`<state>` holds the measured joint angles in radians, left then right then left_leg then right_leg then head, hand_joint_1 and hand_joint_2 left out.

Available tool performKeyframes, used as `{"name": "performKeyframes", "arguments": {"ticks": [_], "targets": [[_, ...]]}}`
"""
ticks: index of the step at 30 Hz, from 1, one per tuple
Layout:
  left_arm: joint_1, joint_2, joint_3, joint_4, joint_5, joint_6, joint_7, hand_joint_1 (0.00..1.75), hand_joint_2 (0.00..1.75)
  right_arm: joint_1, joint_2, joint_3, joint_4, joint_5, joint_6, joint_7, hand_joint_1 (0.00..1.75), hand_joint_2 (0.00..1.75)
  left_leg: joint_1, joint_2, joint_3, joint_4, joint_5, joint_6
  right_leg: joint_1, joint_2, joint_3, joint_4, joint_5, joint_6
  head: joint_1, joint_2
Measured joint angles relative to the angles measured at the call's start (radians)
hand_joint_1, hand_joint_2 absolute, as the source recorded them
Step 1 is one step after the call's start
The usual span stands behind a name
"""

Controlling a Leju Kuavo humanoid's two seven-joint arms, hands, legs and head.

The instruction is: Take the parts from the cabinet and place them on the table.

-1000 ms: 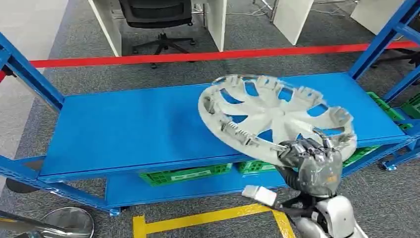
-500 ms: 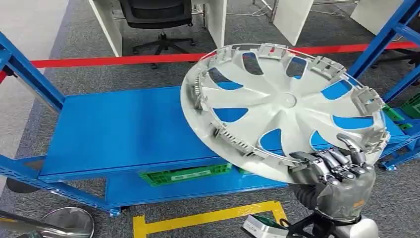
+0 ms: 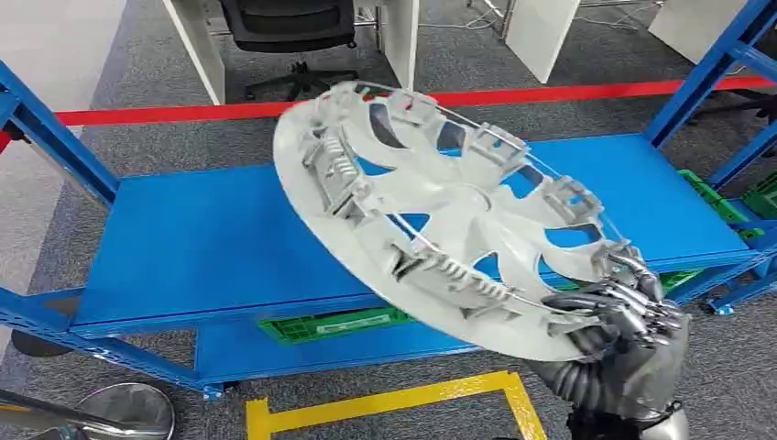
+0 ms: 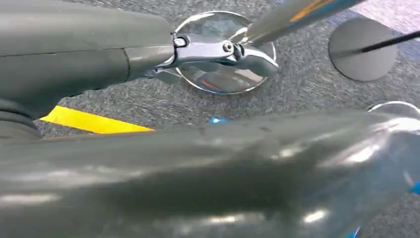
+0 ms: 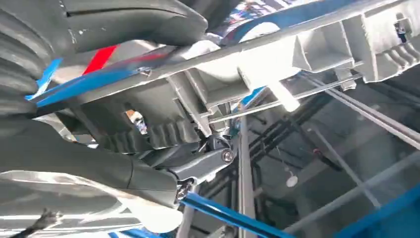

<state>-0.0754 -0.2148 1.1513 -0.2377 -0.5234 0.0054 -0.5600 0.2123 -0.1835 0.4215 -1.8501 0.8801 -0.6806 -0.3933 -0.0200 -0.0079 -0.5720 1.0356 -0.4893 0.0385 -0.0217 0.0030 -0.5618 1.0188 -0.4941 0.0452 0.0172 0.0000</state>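
Gripping the wheel cover (image 3: pixel 458 215) at its near rim, the right hand (image 3: pixel 623 321) holds it tilted above the blue shelf (image 3: pixel 211 243), the disc stretching toward ten o'clock; the left hand's (image 4: pixel 218 49) state I cannot tell.

The tilted wheel cover (image 3: pixel 440 220) hides the rear of the blue shelf (image 3: pixel 211 238). The right hand (image 3: pixel 614 344) is cut off by the bottom edge; green crates (image 3: pixel 334 324) are mostly hidden below.
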Motion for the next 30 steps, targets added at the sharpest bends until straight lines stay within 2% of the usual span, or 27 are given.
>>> {"name": "performKeyframes", "arguments": {"ticks": [7, 8, 9, 10, 11, 13, 14, 15, 16, 17, 18, 19, 20, 21, 23, 25, 26, 27, 29, 30], "targets": [[0.0, 0.005, 0.0, 0.0, 0.0, -0.002, 0.0, 0.0, 0.0, 0.001, 0.007, 0.01, -0.015, -0.01, 0.0, -0.011, 1.75, 1.75, -0.004, 0.0, -0.004, 0.008, -0.003, 0.008, -0.004, 0.0, 0.0, -0.002, 0.004, 0.009, 0.0, 0.0], [0.0, 0.005, 0.0, 0.0, 0.0, -0.002, 0.0, 0.0, 0.0, 0.001, 0.007, 0.011, -0.017, -0.01, 0.0, -0.011, 1.75, 1.75, -0.005, 0.0, -0.004, 0.007, -0.002, 0.01, -0.004, 0.0, 0.002, -0.006, 0.006, 0.012, 0.0, 0.0], [-0.001, 0.005, 0.0, 0.0, 0.0, -0.002, 0.0, 0.0, 0.0, 0.0, 0.007, 0.012, -0.021, -0.011, 0.0, -0.011, 1.75, 1.75, 0.001, 0.0, -0.001, -0.005, 0.005, 0.018, -0.002, 0.0, 0.005, -0.008, 0.006, 0.017, 0.0, 0.0], [-0.001, 0.003, 0.0, 0.0, 0.0, -0.003, 0.0, 0.0, 0.0, 0.002, 0.007, 0.012, -0.024, -0.011, 0.0, -0.011, 1.75, 1.75, 0.007, 0.003, 0.009, -0.017, 0.012, 0.023, -0.003, 0.001, -0.006, 0.002, -0.006, 0.017, 0.0, 0.0], [-0.002, 0.003, 0.0, 0.0, 0.0, -0.003, 0.0, 0.0, 0.0, 0.001, 0.007, 0.013, -0.025, -0.011, 0.0, -0.011, 1.75, 1.75, 0.008, 0.003, 0.01, -0.021, 0.015, 0.027, 0.0, 0.0, -0.024, 0.04, -0.036, 0.016, 0.004, 0.0], [-0.001, 0.003, 0.0, 0.0, 0.0, -0.003, 0.0, 0.0, 0.0, 0.002, 0.007, 0.016, -0.024, -0.011, 0.0, -0.013, 1.75, 1.75, 0.009, 0.004, 0.007, -0.02, 0.016, 0.028, 0.0, -0.001, -0.097, 0.198, -0.11, 0.017, 0.004, 0.0], [-0.001, 0.004, 0.0, 0.0, 0.0, -0.003, 0.0, 0.0, 0.0, 0.003, 0.007, 0.016, -0.024, -0.011, 0.0, -0.013, 1.75, 1.75, 0.008, 0.005, 0.007, -0.02, 0.015, 0.028, 0.0, -0.001, -0.131, 0.267, -0.133, 0.018, 0.004, 0.0], [-0.001, 0.005, 0.0, 0.0, 0.0, -0.003, 0.0, 0.0, 0.0, 0.004, 0.007, 0.016, -0.024, -0.011, 0.0, -0.012, 1.75, 1.75, 0.008, 0.005, 0.007, -0.019, 0.015, 0.028, 0.0, -0.001, -0.147, 0.295, -0.131, 0.019, 0.004, 0.0], [-0.001, 0.004, 0.0, 0.0, 0.0, -0.003, 0.0, 0.0, 0.0, 0.005, 0.007, 0.016, -0.024, -0.011, 0.0, -0.012, 1.75, 1.75, 0.008, 0.004, 0.008, -0.019, 0.014, 0.027, 0.0, -0.001, -0.141, 0.278, -0.107, 0.019, 0.004, 0.0], [-0.001, 0.004, 0.0, 0.0, 0.0, -0.002, 0.001, 0.0, 0.0, 0.005, 0.007, 0.016, -0.024, -0.013, 0.0, -0.015, 1.75, 1.75, 0.009, 0.004, 0.009, -0.018, 0.013, 0.025, -0.001, -0.001, -0.115, 0.217, -0.064, 0.019, 0.004, 0.0], [-0.002, 0.003, 0.0, 0.0, -0.001, 0.001, 0.002, 0.0, 0.0, 0.004, 0.007, 0.016, -0.024, -0.016, 0.0, -0.021, 1.75, 1.75, 0.01, 0.002, 0.01, -0.016, 0.011, 0.021, -0.001, -0.002, -0.071, 0.125, -0.015, 0.017, 0.004, 0.0], [-0.003, 0.002, 0.0, 0.0, -0.001, 0.006, 0.003, 0.0, 0.0, 0.004, 0.007, 0.016, -0.024, -0.019, 0.0, -0.026, 1.75, 1.75, 0.011, 0.001, 0.011, -0.012, 0.006, 0.015, -0.001, -0.003, -0.027, 0.03, 0.023, 0.014, 0.005, 0.0], [-0.004, 0.002, 0.0, 0.0, -0.001, 0.009, 0.003, 0.0, 0.0, 0.002, 0.007, 0.016, -0.024, -0.024, 0.0, -0.029, 1.75, 1.75, 0.005, 0.001, 0.007, -0.009, 0.004, 0.008, 0.004, -0.002, -0.012, 0.011, 0.001, 0.011, 0.004, 0.0], [-0.005, 0.002, 0.0, 0.0, -0.003, 0.013, 0.003, 0.0, 0.0, 0.003, 0.009, 0.016, -0.026, -0.028, 0.0, -0.032, 1.75, 1.75, 0.005, 0.0, 0.0, 0.0, 0.004, 0.005, 0.003, -0.001, -0.006, 0.001, 0.004, 0.003, 0.001, 0.0], [-0.006, 0.002, 0.0, 0.0, -0.005, 0.017, 0.003, 0.0, 0.0, 0.006, 0.01, 0.015, -0.027, -0.031, 0.0, -0.035, 1.75, 1.75, 0.008, 0.001, -0.002, -0.003, 0.008, -0.004, 0.008, 0.002, -0.012, 0.004, 0.004, -0.006, 0.002, 0.0], [-0.01, 0.005, 0.0, 0.0, -0.005, 0.019, 0.003, 0.0, 0.0, 0.003, 0.012, 0.014, -0.029, -0.034, 0.0, -0.038, 1.75, 1.75, 0.01, 0.001, -0.004, 0.006, -0.006, -0.018, -0.001, -0.003, -0.007, -0.003, 0.01, -0.018, 0.004, 0.0], [-0.012, 0.003, 0.0, 0.0, -0.004, 0.02, 0.003, 0.0, 0.0, 0.002, 0.013, 0.014, -0.03, -0.037, 0.0, -0.038, 1.75, 1.75, 0.01, 0.002, -0.015, 0.037, -0.029, -0.026, -0.002, -0.003, -0.005, -0.003, 0.008, -0.024, -0.003, 0.0], [-0.013, 0.002, 0.0, 0.0, -0.004, 0.021, 0.004, 0.0, 0.0, 0.002, 0.015, 0.014, -0.029, -0.043, 0.0, -0.037, 1.75, 1.75, 0.015, 0.002, -0.041, 0.098, -0.065, -0.032, -0.002, -0.005, -0.005, -0.003, 0.007, -0.028, -0.004, 0.0], [-0.012, 0.002, 0.0, 0.0, -0.003, 0.023, 0.005, 0.0, 0.0, 0.003, 0.015, 0.013, -0.029, -0.047, 0.0, -0.03, 1.75, 1.75, 0.022, 0.002, -0.109, 0.254, -0.136, -0.04, -0.001, -0.009, -0.005, -0.002, 0.011, -0.031, -0.003, 0.0], [-0.011, 0.002, 0.0, 0.0, 0.0, 0.022, 0.01, 0.0, 0.0, 0.004, 0.015, 0.012, -0.029, -0.049, 0.001, -0.02, 1.75, 1.75, 0.025, 0.002, -0.127, 0.297, -0.146, -0.043, -0.001, -0.009, -0.005, -0.002, 0.011, -0.031, -0.004, 0.0]]}}
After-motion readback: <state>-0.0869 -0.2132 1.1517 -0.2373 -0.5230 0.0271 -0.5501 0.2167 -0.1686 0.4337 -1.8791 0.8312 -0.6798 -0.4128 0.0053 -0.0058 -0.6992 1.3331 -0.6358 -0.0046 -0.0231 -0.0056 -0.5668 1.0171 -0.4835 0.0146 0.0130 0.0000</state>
